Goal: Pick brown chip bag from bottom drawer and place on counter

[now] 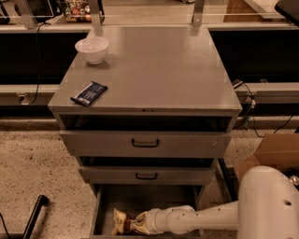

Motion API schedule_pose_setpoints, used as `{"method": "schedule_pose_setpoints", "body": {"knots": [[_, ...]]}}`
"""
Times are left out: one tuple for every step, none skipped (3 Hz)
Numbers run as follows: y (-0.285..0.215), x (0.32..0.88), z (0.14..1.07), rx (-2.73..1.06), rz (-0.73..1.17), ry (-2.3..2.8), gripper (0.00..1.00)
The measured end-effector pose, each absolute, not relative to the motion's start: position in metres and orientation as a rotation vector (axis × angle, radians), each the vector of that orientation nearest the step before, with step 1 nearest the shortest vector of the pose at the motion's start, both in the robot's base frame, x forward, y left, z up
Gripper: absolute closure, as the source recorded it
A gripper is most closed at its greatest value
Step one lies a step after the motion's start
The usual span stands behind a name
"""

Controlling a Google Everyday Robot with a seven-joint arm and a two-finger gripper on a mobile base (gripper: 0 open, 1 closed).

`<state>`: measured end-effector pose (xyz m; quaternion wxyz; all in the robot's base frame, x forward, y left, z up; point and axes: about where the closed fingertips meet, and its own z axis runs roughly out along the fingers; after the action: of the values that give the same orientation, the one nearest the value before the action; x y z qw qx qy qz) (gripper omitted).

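In the bottom drawer [150,198], the end effector [140,223] meets the bag's [121,220] right end; grip state cannot be told.

End effector [136,225] low in frame, inside open bottom drawer [100,210]. Speckled beige floor [32,168] spreads left of end effector, also up-right past cabinet. Black bar [33,216] on floor, well left of end effector. Cardboard box [275,150] right of and above end effector. Long grey ledge [28,88] runs across far behind, dark recess above it. Cables [251,99] hang near ledge, far up-right. Two metal posts [96,13] at top edge. Warm, dim indoor light.
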<state>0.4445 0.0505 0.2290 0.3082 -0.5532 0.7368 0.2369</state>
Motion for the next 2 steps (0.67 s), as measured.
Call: {"method": "schedule_pose_setpoints", "body": {"knots": [[0.068,0.415,0.261,-1.489,0.668,1.8,1.0],[0.073,0.407,0.318,-1.472,0.724,1.697,1.0]]}}
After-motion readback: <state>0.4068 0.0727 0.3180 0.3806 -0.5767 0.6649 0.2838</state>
